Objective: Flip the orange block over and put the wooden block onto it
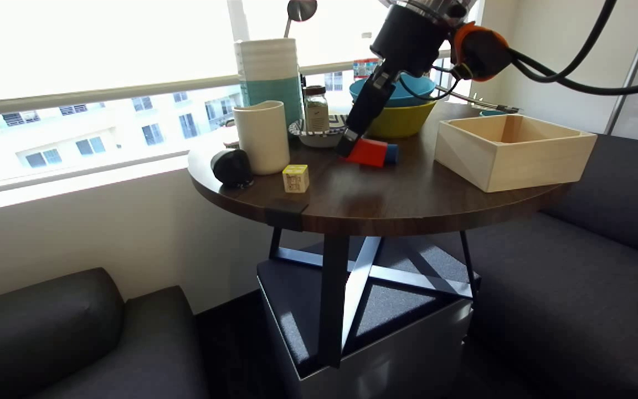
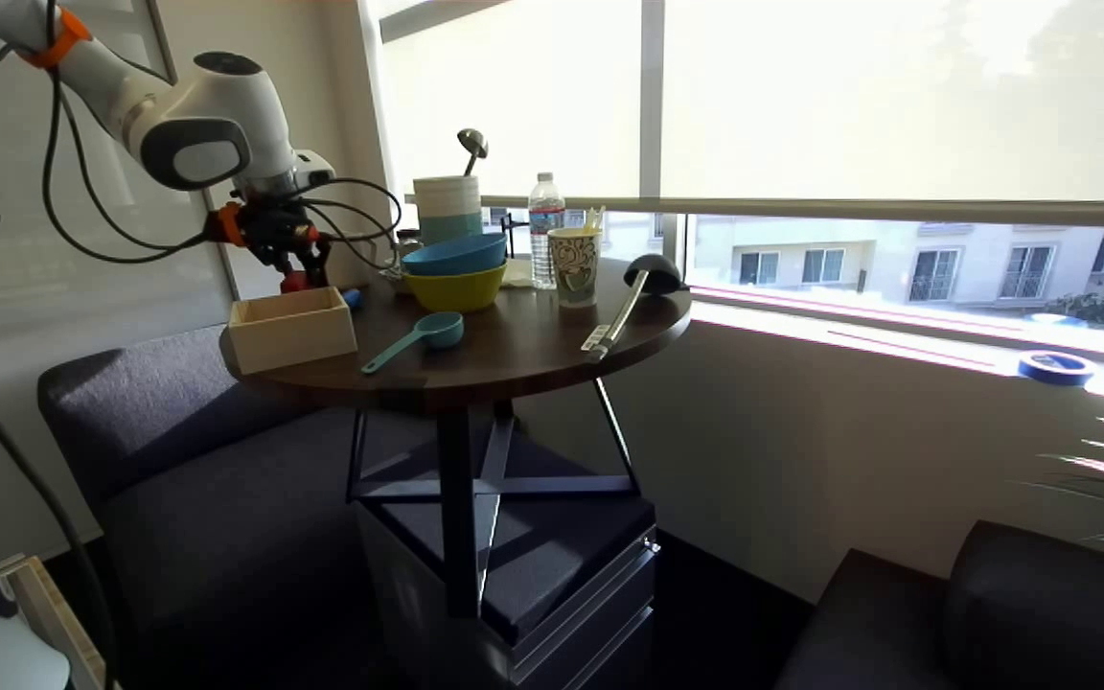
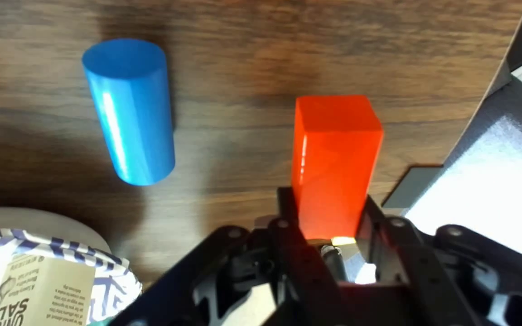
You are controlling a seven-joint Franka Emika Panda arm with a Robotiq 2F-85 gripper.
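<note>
My gripper (image 3: pixel 328 199) is shut on the orange block (image 3: pixel 335 154), with one finger on each side of its near end. The block's far end sticks out past the fingertips. In an exterior view the block (image 1: pixel 369 153) is tilted and seems held a little above the table. The gripper (image 2: pixel 305 268) also shows in an exterior view, where the wooden box partly hides the block (image 2: pixel 294 282). The wooden block (image 1: pixel 296 179) is a small pale cube with a yellow top near the table's edge. Only a yellow sliver of it (image 3: pixel 343 241) shows between the fingers in the wrist view.
A blue cylinder (image 3: pixel 132 113) lies beside the held block. A light wooden box (image 1: pixel 540 163) stands at the table's edge. A white cup (image 1: pixel 263 138), a black round object (image 1: pixel 231 168), a patterned bowl (image 1: pixel 302 133) and stacked bowls (image 1: pixel 402 119) stand around the gripper.
</note>
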